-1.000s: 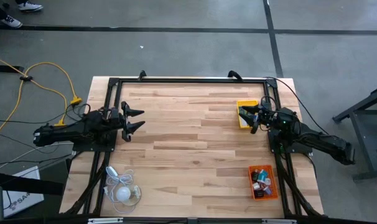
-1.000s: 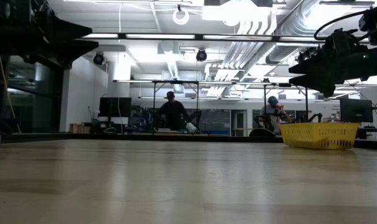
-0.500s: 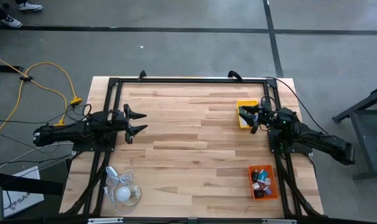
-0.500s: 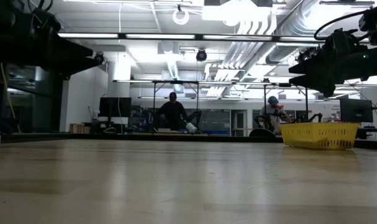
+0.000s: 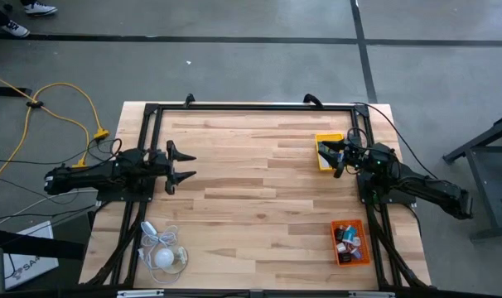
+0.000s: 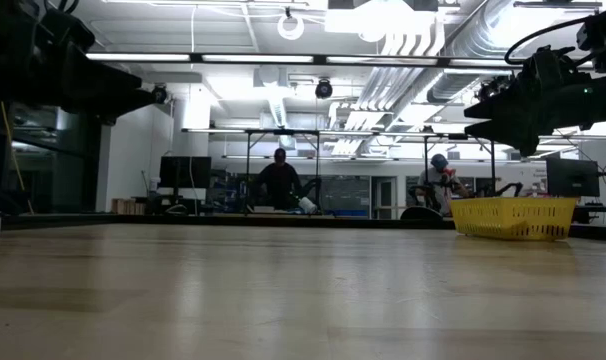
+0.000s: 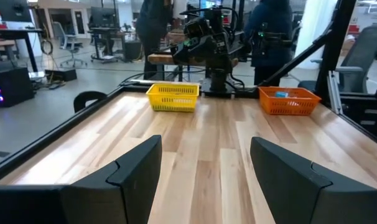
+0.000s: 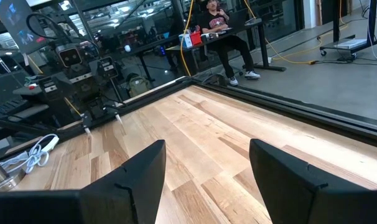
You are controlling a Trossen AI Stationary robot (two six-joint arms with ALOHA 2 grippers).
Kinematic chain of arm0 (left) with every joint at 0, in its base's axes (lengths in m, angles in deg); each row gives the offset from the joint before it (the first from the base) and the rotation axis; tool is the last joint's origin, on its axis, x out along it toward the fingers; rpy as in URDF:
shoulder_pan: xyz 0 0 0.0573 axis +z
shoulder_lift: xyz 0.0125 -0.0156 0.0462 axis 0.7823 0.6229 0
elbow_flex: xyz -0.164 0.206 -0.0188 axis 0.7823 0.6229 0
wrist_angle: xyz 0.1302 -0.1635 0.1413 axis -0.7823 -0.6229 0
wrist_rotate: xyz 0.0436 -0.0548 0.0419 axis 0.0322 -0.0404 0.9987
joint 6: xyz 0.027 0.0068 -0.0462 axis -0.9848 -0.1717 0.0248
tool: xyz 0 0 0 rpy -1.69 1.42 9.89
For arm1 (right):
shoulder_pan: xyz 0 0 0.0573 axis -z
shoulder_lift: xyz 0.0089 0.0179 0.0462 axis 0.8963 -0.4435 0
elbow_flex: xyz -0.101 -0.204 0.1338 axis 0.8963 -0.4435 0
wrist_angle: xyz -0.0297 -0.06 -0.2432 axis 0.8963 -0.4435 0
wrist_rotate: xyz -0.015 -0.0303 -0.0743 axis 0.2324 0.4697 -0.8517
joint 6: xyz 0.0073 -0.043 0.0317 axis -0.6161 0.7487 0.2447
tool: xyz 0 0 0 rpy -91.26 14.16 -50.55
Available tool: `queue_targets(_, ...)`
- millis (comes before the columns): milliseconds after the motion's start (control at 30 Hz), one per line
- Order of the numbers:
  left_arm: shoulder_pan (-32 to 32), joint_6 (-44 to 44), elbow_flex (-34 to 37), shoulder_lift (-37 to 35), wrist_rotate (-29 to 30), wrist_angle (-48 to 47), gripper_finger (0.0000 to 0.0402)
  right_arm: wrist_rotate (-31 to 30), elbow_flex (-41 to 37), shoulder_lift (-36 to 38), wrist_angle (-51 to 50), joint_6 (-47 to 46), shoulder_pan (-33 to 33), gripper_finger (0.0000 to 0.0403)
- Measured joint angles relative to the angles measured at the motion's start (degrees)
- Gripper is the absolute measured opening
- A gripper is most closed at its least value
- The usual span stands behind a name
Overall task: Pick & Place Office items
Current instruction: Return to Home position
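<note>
The office items (image 5: 348, 237), small blue, red, white and black pieces, lie in the orange tray (image 5: 350, 242) at the near right. My left gripper (image 5: 185, 165) hangs level above the table's left side, open, with nothing between its fingers (image 7: 204, 165). My right gripper (image 5: 334, 160) hangs level above the yellow tray (image 5: 325, 141) at the far right, open and with nothing in it (image 8: 207, 168). In the low view it stands well above that tray (image 6: 513, 217).
A white round bulb-like thing with a coiled cord (image 5: 164, 255) lies at the near left corner. A black frame (image 5: 251, 105) runs around the table's edges. Bare wood (image 5: 251, 190) spans the middle between the arms. People sit and stand in the room behind (image 6: 279, 180).
My left gripper has tipped down to level and rolled a little at the table's left side, staying open. Everything else keeps its place.
</note>
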Motion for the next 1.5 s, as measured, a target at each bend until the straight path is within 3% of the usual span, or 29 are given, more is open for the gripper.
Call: queue_targets(1500, 0.0, -0.3, 0.0, 0.0, 0.2, 0.0, 0.0240, 0.0, 0.0, 0.0, 0.0, 0.0, 0.0, 0.0219)
